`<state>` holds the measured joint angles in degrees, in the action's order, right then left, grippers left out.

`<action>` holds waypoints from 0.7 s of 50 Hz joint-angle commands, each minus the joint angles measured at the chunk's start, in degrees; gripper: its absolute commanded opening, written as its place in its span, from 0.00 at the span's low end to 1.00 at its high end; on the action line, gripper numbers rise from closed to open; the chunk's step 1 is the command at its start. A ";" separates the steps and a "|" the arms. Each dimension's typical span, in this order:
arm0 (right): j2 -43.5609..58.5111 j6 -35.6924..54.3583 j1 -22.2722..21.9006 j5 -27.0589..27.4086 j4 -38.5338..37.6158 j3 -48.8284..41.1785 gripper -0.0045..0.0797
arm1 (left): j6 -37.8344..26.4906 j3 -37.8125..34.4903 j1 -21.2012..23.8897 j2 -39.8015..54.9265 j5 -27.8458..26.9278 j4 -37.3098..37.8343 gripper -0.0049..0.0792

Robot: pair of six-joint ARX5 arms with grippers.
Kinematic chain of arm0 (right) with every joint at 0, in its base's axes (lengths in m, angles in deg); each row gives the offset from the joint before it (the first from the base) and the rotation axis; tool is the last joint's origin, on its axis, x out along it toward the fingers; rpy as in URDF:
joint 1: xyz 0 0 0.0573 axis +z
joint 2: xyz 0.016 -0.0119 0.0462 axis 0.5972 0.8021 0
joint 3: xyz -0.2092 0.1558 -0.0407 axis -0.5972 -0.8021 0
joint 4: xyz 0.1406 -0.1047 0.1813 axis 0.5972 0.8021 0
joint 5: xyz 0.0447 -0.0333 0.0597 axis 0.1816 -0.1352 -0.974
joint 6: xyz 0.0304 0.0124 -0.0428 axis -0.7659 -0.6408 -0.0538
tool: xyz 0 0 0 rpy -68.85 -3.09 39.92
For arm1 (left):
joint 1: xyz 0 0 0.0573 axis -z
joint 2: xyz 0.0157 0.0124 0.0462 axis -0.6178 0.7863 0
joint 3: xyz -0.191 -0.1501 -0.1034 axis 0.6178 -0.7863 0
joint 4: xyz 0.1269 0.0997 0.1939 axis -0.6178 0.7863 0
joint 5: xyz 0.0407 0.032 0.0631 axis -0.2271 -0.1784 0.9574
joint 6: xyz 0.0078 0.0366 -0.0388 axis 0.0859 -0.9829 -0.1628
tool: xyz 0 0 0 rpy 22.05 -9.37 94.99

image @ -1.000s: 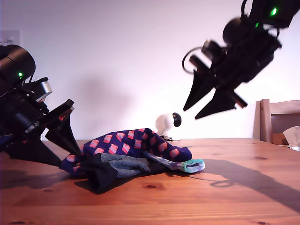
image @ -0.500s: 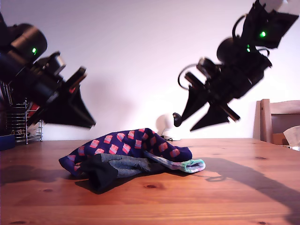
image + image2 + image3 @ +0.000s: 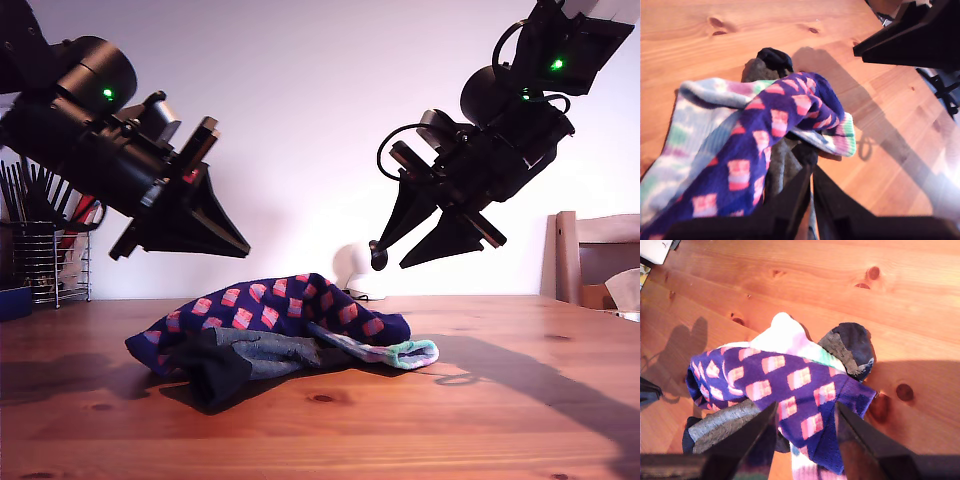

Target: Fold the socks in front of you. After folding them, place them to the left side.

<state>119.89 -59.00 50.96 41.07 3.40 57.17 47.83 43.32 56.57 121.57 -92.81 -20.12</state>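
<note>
**Hovering over an unfolded sock heap**

The socks lie in one loose pile low in the middle of the exterior view, on the wooden table [image 3: 500, 420]. The navy-purple sock [image 3: 285, 305] with pink blocks is draped on top. The dark grey sock [image 3: 225, 365] is bunched at the front, and the pastel sock [image 3: 410, 352] pokes out toward the exterior view's right.

My first gripper [image 3: 238, 250] hangs at the exterior view's upper left, its jaws drawn almost together on nothing. My second gripper [image 3: 390, 263] hangs at the upper right, jaws spread wide and empty.
</note>
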 commanded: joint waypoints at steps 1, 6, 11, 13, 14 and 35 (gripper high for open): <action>-0.15 0.33 -0.15 -0.09 -0.44 -0.35 0.43 | -0.26 0.09 -0.11 4.57 0.33 -1.81 0.03; -0.15 0.07 -0.15 -0.26 0.22 -0.35 0.43 | -0.26 0.31 -0.13 7.98 2.40 -5.31 0.03; 0.00 -0.11 -0.15 -0.24 1.36 -0.35 0.43 | -1.75 0.68 -0.11 10.60 3.98 -7.10 0.03; 0.13 -0.13 -0.13 -0.24 1.57 -0.35 0.43 | -1.75 0.94 -0.13 11.72 4.20 -7.76 0.03; 0.20 -0.20 -0.13 -0.22 1.92 -0.35 0.43 | -1.75 1.03 -0.13 12.09 4.55 -8.02 0.03; 6.56 -1.60 0.87 -0.31 0.98 -0.20 0.44 | -3.32 1.86 -0.17 15.08 4.94 -7.08 0.03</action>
<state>124.83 -60.55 51.09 40.98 4.96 57.17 44.95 44.85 56.48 134.99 -87.71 -27.38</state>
